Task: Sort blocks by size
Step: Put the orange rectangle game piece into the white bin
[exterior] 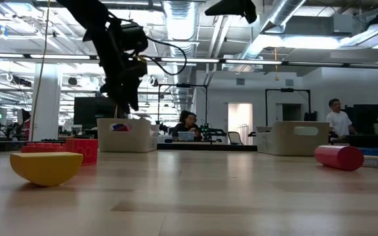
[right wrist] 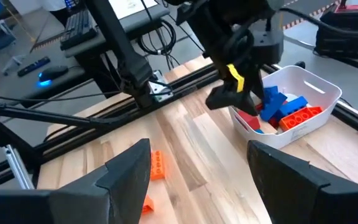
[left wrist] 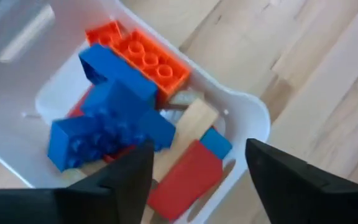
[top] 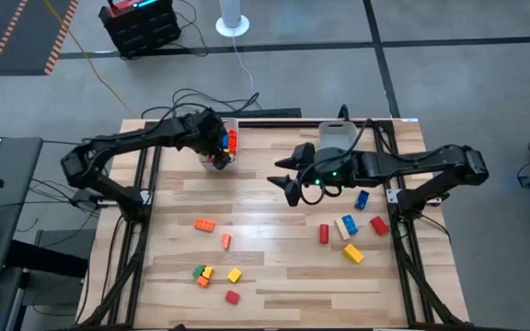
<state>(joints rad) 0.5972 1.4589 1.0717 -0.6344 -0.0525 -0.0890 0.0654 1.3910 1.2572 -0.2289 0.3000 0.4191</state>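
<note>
Nearest the front edge of the table, a loose cluster of blocks waits unsorted: a red block, a yellow block and a small green, yellow and orange huddle. A little farther in lie an orange bar and, on the right side, a second group in red, tan, blue and yellow. Mid-table, the right tool hovers with its fingers spread wide and nothing between them. At the far edge, the left tool hangs just above the left bin, fingers apart and empty. In that bin a heap of chunky, studded pieces lies jumbled: long blue and orange bars, red and tan slabs. The second bin stands farther right; what it holds cannot be made out. By my judgement the sorting is roughly half done.
</note>
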